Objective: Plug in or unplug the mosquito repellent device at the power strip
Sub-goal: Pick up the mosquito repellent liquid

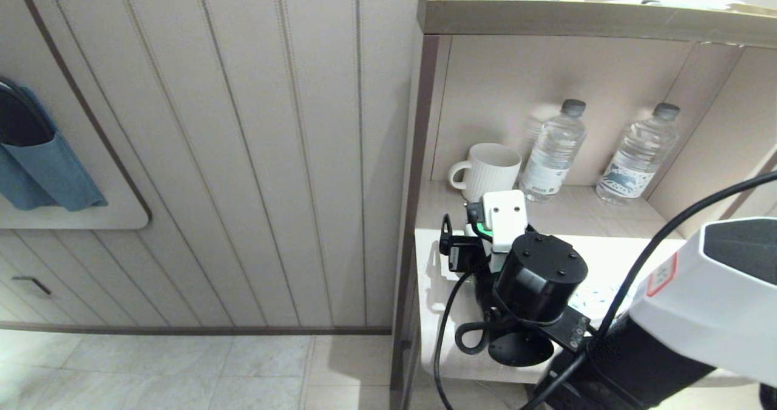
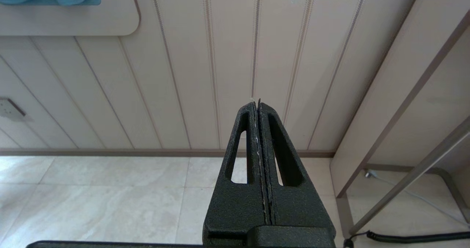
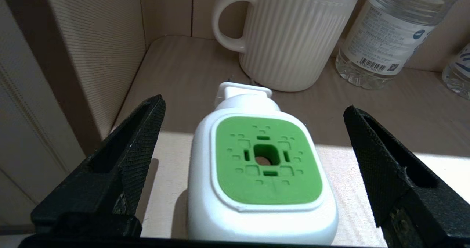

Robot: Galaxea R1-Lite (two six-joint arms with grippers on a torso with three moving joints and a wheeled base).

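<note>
The mosquito repellent device [image 3: 262, 174] stood near the shelf's [image 3: 183, 75] front left corner, green face up, between the wide-open fingers of our right gripper [image 3: 253, 160], which touched neither side and held nothing. We could not see the power strip, so plugged or unplugged went undecided; the grasp remained to do. Behind stood a mug [image 3: 293, 38] and water bottles [image 1: 552, 152]. Our left gripper [image 2: 259, 104] hung shut, empty, over the floor.
</note>
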